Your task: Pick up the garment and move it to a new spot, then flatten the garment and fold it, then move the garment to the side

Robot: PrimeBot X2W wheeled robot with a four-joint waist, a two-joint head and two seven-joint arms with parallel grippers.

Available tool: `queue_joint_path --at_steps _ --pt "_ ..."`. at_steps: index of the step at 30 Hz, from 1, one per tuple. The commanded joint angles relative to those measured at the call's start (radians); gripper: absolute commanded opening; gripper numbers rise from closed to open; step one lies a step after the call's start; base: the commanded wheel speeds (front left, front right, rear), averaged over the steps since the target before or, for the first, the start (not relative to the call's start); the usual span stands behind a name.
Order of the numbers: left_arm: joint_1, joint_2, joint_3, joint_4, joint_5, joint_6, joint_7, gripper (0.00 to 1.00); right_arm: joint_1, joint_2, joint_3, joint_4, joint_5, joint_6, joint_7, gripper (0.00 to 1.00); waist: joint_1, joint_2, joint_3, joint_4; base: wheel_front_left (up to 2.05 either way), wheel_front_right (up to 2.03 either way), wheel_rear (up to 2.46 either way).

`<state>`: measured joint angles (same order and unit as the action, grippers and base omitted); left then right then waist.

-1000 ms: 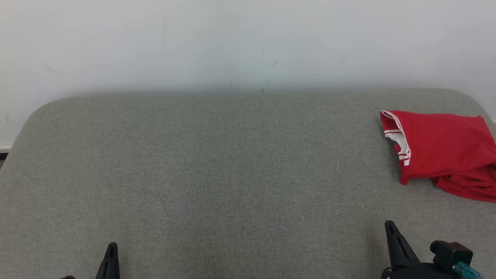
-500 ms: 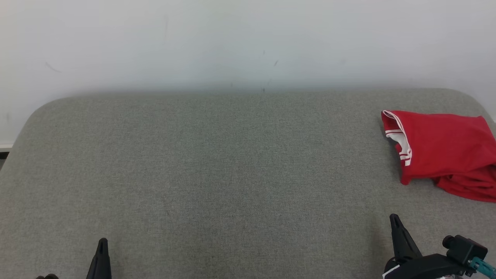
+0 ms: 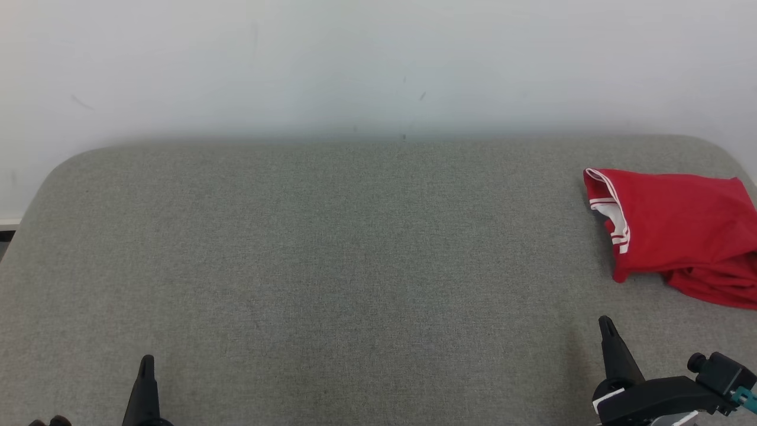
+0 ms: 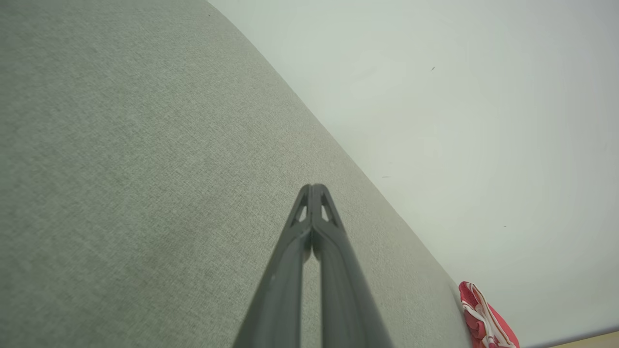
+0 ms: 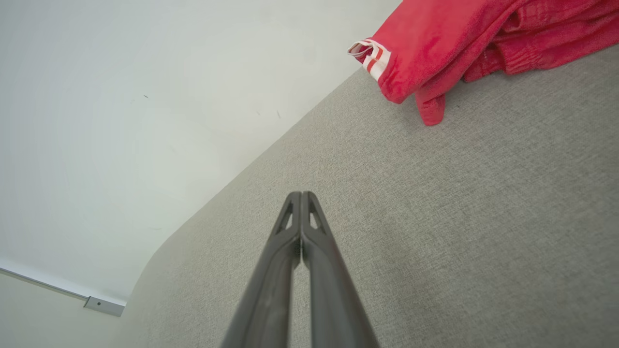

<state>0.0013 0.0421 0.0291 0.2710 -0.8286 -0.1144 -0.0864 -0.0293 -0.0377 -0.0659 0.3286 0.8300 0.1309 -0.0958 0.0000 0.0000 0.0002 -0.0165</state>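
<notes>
The garment [image 3: 680, 231] is red with white striped trim, bunched and roughly folded at the far right of the grey padded surface [image 3: 355, 254]. It also shows in the right wrist view as the garment [image 5: 464, 43] at the top right, and as a small red patch, the garment [image 4: 483, 319], at the bottom right of the left wrist view. My right gripper [image 3: 606, 324] is shut and empty, a short way in front of the garment. My left gripper [image 3: 146, 361] is shut and empty at the lower left. Both wrist views show fingertips pressed together: left gripper [image 4: 313, 186], right gripper [image 5: 300, 193].
A plain white wall [image 3: 378, 65] stands right behind the surface's rounded back edge. The surface's rounded corners lie at back left and back right. A strip of floor and skirting [image 5: 101, 304] appears past the surface's edge in the right wrist view.
My right gripper has moved slightly forward and right, toward the garment. My left gripper has drifted left. The garment has not moved.
</notes>
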Motion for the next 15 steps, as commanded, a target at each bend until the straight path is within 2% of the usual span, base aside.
queue_joint_path --at_steps 1,15 --pt "-0.026 0.007 0.008 -0.016 -0.027 -0.003 0.006 0.0 -0.023 -0.009 -0.005 -0.017 0.031 0.0 0.005 0.0 0.0 0.0 0.0 0.0 0.0 0.0 0.0" --pt "-0.043 0.009 0.029 -0.023 -0.196 -0.008 0.052 0.0 -0.035 -0.011 -0.01 -0.035 0.199 0.0 0.047 0.0 0.0 0.0 0.001 0.003 0.0 0.0 0.0"
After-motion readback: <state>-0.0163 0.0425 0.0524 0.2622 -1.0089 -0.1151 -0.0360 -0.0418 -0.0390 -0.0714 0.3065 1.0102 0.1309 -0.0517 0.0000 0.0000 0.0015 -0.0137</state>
